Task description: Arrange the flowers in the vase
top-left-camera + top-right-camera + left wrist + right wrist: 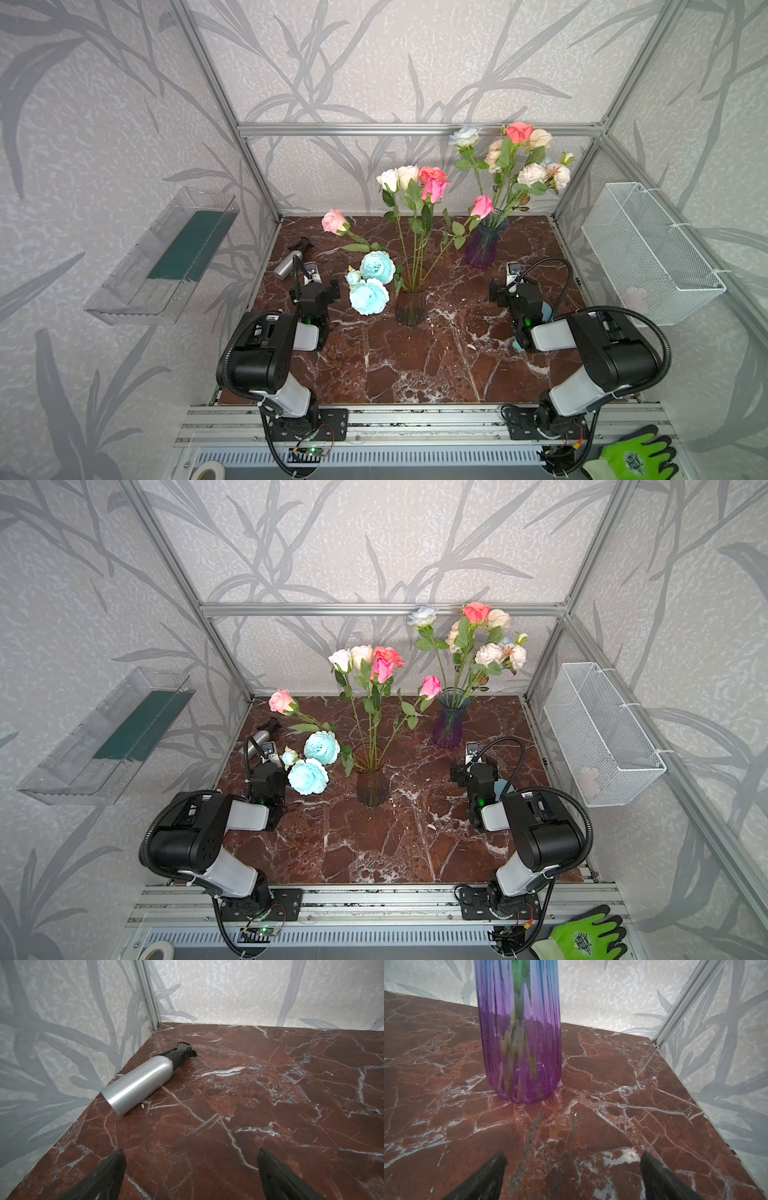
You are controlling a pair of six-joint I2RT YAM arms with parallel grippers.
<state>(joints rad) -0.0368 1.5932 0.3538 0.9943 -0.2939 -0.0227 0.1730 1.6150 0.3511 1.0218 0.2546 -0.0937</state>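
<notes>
Left gripper (pixel 191 1154): only two black fingertips enter the wrist view, set wide apart over bare marble table (pixel 270 1095) with nothing between them. Right gripper (pixel 573 1155): likewise spread wide and empty, facing the foot of the purple vase (pixel 521 1043) without touching it. In both top views the fingers show spread beside the wrist housings. The right wrist view cuts off the purple vase's top, and we see only green stems through its glass. The flowers (pixel 415 183) are long-stemmed and leafy. White, cream, coral and pink heads stand in the smoky brown vase (pixel 410 305) mid-table, while cream, peach, coral and pale blue heads fill the purple vase behind it to the right. Two teal heads (pixel 370 284) hang low just left of the smoky brown vase. Their stems are hidden, so we cannot tell whether they sit in it. The wire basket (pixel 652 253) on the right wall holds a pale blur we cannot identify. The clear tray (pixel 166 257) on the left wall holds a dark green slab.
</notes>
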